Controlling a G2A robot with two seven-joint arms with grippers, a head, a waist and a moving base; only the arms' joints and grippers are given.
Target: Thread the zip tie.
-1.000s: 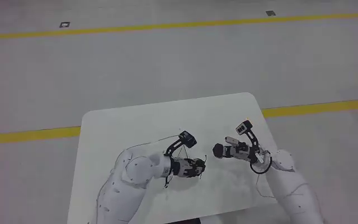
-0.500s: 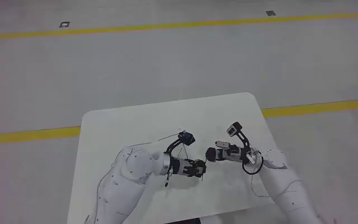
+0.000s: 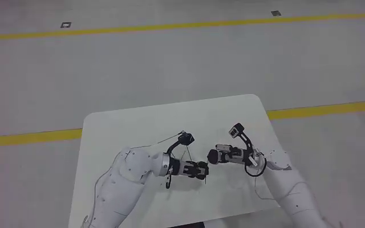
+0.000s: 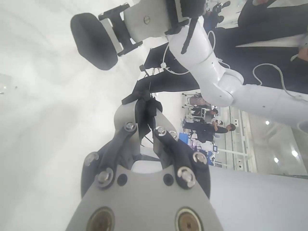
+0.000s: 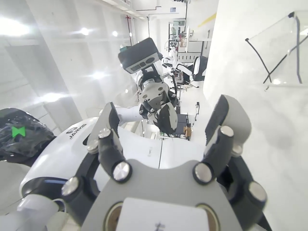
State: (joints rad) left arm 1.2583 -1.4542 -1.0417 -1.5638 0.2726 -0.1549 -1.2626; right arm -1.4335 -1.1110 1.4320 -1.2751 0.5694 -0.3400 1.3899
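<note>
The right gripper [image 3: 210, 155] has slid left over the tabletop [image 3: 142, 131] and a touch nearer, closing most of the gap to the left gripper [image 3: 203, 170], which holds the zip tie [image 4: 144, 111] in its fingers. The two now sit just beside each other. The right wrist camera [image 3: 236, 130] has moved left with it. The left wrist camera [image 3: 185, 138] has shifted slightly left and farther.

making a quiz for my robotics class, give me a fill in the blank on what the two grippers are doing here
1. The left gripper has its jaws ____ on the black zip tie.
2. The right gripper has its jaws ____ and holds nothing.
3. Both grippers hang above a ____ table.
Missing words: shut, open, white
</note>
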